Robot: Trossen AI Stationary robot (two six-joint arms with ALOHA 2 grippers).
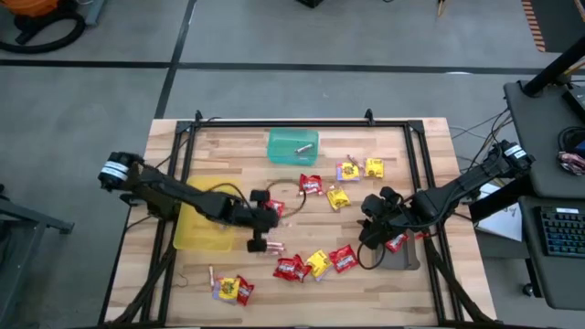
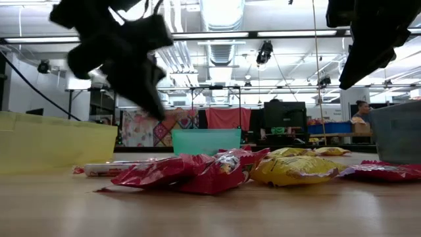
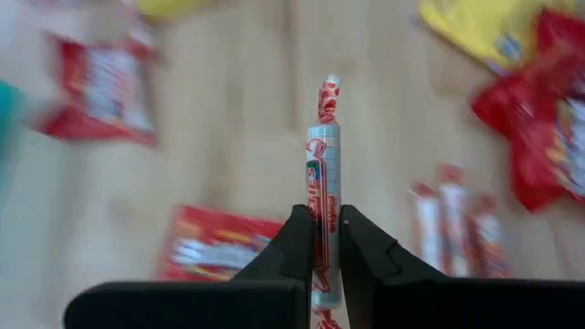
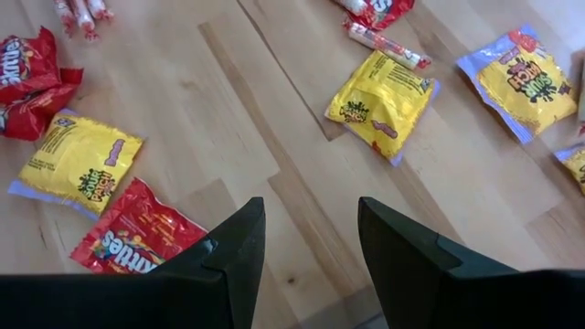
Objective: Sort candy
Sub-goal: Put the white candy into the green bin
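Candy lies scattered on the wooden table: red packets [image 1: 291,268], yellow packets [image 1: 338,198] and thin twisted rolls [image 1: 265,245]. My left gripper [image 3: 324,239] hovers over the table's middle, just right of the yellow tray [image 1: 203,228], and is shut on one pinkish-silver roll [image 3: 324,155]. My right gripper [image 4: 311,247] hangs open above bare wood near the table's right side. It touches nothing. A red packet [image 4: 137,239] and yellow packets [image 4: 379,102] lie flat below and beyond it. My left gripper pinches the roll between its two fingers, on the roll's long sides a little toward its lower end [image 3: 322,228]. The fingers lie across the roll, slanting down from the table's left. The roll is lifted clear of the table, and its twisted end [image 3: 327,96] sticks out past the fingertips.
A green tray [image 1: 292,146] with something small inside stands at the far middle. A grey tray [image 1: 402,256] sits under my right arm. More candy lies near the front left [image 1: 233,289] and at the far right [image 1: 374,167]. A dark frame borders the table.
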